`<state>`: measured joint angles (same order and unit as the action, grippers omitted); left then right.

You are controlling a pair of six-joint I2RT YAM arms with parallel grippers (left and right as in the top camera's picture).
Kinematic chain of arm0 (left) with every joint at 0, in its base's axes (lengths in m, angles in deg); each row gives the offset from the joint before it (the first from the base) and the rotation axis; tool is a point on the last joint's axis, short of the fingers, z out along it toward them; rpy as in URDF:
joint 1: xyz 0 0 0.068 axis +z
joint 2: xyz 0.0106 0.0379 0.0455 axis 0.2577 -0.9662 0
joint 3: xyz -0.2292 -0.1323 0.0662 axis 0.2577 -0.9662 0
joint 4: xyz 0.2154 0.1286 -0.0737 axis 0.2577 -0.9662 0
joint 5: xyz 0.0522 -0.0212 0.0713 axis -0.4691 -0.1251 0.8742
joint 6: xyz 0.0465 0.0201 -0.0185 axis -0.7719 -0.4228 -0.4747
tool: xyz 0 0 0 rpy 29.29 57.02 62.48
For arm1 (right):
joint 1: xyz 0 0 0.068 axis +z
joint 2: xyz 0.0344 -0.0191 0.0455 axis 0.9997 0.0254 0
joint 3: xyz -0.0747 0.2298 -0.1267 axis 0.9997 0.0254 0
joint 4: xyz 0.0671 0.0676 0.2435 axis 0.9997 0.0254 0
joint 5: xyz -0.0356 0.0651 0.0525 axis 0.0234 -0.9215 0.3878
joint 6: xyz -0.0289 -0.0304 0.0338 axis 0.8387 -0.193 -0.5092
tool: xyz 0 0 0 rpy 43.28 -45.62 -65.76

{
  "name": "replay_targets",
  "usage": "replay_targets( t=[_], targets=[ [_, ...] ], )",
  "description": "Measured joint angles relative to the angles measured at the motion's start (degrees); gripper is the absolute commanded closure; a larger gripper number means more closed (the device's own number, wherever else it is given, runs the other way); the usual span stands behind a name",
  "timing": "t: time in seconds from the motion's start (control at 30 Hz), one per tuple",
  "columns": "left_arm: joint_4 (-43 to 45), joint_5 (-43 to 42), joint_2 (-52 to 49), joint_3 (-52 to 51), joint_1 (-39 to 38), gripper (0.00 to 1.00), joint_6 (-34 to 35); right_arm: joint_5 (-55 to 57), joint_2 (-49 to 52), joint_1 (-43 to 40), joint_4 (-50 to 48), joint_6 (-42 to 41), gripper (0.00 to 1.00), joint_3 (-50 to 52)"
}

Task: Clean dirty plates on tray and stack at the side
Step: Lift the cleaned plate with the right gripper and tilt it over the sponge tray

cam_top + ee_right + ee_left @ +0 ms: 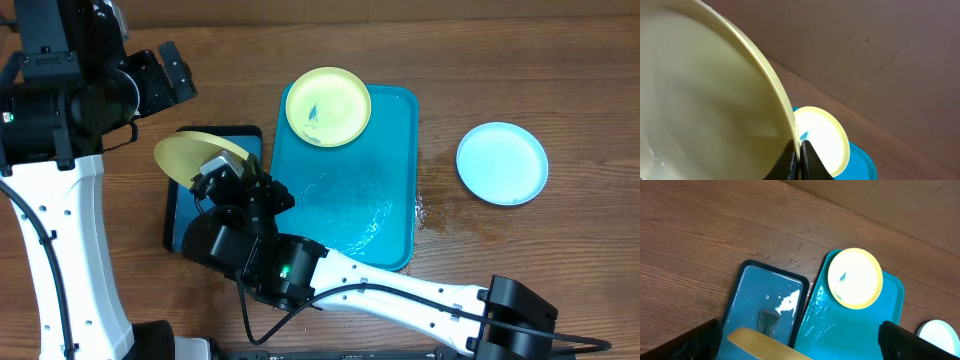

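R jaws: yellow plate (pixel 188 153) tilted over sm. tray (pixel 180 206)

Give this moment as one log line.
right fingers: shut on held yellow plate | left fingers: open | smeared yellow plate: on turquoise tray | blue plate: on table

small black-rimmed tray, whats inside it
The small tray shows a wet blue floor and one dark object, only partly seen. The lime-yellow plate pinched in the right end effector covers part of the tray, hiding the rest of the floor.
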<state>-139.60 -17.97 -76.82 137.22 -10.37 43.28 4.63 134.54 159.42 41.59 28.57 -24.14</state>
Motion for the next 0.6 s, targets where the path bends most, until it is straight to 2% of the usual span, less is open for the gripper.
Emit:
replay_targets(
  t=[0.6],
  targets=[
    [0.0,0.0,0.0,0.0,0.0,0.00,0.0,0.0,0.0,0.0,0.0,-0.5,0.96,0.0]
  ],
)
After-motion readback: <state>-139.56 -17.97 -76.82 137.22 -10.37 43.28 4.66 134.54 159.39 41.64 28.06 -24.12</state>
